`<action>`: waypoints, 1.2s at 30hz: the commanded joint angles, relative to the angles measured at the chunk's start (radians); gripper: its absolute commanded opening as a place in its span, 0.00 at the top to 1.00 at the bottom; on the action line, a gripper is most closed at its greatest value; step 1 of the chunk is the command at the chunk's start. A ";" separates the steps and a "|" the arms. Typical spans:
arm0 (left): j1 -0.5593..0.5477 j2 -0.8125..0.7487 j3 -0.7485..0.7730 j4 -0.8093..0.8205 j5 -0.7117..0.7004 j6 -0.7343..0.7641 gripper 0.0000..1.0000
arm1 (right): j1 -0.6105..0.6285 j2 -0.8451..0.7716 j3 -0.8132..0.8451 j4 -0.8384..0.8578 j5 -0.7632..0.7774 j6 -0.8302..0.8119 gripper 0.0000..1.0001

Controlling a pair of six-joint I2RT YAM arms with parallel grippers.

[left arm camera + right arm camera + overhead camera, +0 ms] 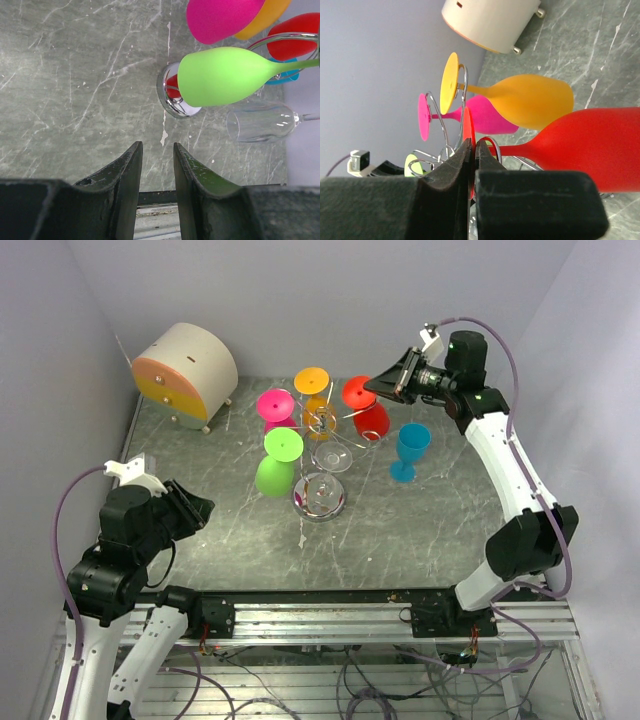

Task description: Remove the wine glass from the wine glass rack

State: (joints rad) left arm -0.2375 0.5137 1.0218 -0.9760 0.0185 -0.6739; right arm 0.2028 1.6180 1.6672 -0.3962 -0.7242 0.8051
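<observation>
The silver wire wine glass rack [322,423] stands mid-table on a round chrome base [318,497]. Hanging upside down from it are a red glass [368,412], an orange glass [315,398], a pink glass [276,409], a green glass [277,465] and a clear glass [332,457]. My right gripper [384,386] is shut on the flat foot of the red glass [469,132], with its bowl [590,150] still beside the rack's hook [496,145]. My left gripper [156,150] is open and empty, raised at the left, facing the green glass [225,76].
A blue glass [410,450] stands upright on the table right of the rack. A cream round drawer box [185,372] with orange and yellow fronts sits at the back left. Purple walls close the table on three sides.
</observation>
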 commanded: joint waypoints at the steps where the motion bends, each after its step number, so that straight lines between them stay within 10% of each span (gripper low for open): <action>1: -0.002 -0.011 0.012 -0.004 -0.018 -0.006 0.58 | -0.026 -0.069 -0.045 0.145 0.020 0.104 1.00; 36: -0.002 -0.020 -0.017 0.007 -0.007 -0.020 0.58 | 0.006 -0.104 -0.071 0.096 -0.113 0.063 1.00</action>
State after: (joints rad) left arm -0.2375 0.5049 1.0100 -0.9771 0.0185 -0.6891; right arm 0.1780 1.5036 1.5513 -0.2794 -0.8211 0.8989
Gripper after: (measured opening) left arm 0.418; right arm 0.014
